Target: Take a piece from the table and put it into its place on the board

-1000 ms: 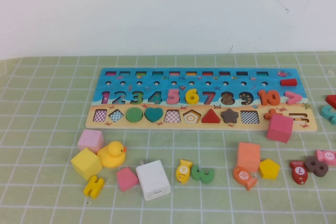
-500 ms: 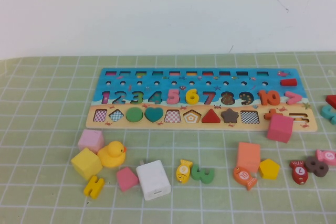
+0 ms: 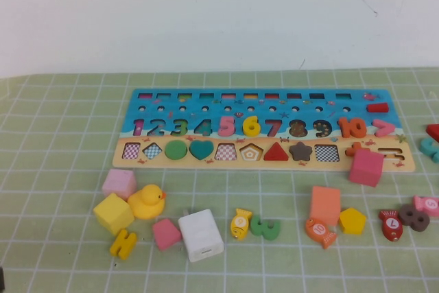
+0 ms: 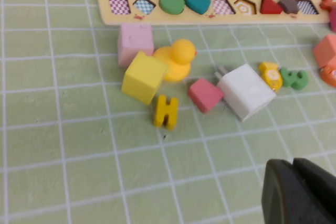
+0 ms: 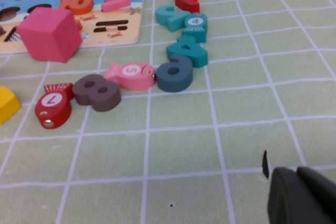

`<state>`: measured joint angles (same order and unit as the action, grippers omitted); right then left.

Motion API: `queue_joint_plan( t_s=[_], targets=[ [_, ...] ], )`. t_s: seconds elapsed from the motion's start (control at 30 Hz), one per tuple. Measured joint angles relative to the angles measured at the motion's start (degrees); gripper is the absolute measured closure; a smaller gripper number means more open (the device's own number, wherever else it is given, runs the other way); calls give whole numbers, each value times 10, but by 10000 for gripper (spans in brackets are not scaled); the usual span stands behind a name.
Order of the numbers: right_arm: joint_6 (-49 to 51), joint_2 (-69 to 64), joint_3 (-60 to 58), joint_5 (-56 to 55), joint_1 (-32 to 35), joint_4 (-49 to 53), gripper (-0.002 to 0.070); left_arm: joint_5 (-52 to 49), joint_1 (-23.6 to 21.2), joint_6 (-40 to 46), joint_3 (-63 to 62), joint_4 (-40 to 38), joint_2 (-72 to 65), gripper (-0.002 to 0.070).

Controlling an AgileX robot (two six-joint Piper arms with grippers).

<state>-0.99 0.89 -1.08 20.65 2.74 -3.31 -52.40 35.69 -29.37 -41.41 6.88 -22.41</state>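
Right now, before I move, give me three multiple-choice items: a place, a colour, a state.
1. The small yellow wooden numeral 6 lies: A in its slot on the blue-and-tan wooden board; B off the board; C in a gripper.
2. The cube at the board's right end is: A green; B pink; C white.
3. The board's heart cut-out is: A empty; B covered by a cube; C filled.
A: it sits in the numeral row. B: plainly pink. C: a teal heart fills it. The left gripper and right gripper hover over the green grid table.
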Motion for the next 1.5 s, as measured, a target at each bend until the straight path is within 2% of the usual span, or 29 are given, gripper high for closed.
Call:
queue_joint_plan(
  t_s=[0.07, 0.17, 0.23, 0.33, 0.43, 0.6, 0.77, 0.9, 1.5],
  targets=[
    [0, 0, 0, 0, 0, 0, 679, 45, -15, 26, 16, -2, 12, 677],
    [0, 0, 0, 0, 0, 0, 679, 183, -66, 112, 63, -4, 42, 677],
    [0, 0, 0, 0, 0, 0, 679, 298, -117, 175, 110, -22, 71, 677],
    [0, 0, 0, 0, 0, 0, 679, 414, -198, 223, 179, -56, 127, 677],
    [0, 0, 0, 0, 0, 0, 679, 458, -267, 236, 243, -80, 186, 677],
    [0, 0, 0, 0, 0, 0, 679, 457, -341, 241, 337, -88, 230, 677],
    [0, 0, 0, 0, 0, 0, 679, 431, -351, 247, 423, -88, 231, 677],
    [0, 0, 0, 0, 0, 0, 679, 347, -351, 250, 425, -69, 231, 677],
    [0, 0, 0, 0, 0, 0, 679, 343, -351, 259, 424, -55, 231, 677]
  ],
)
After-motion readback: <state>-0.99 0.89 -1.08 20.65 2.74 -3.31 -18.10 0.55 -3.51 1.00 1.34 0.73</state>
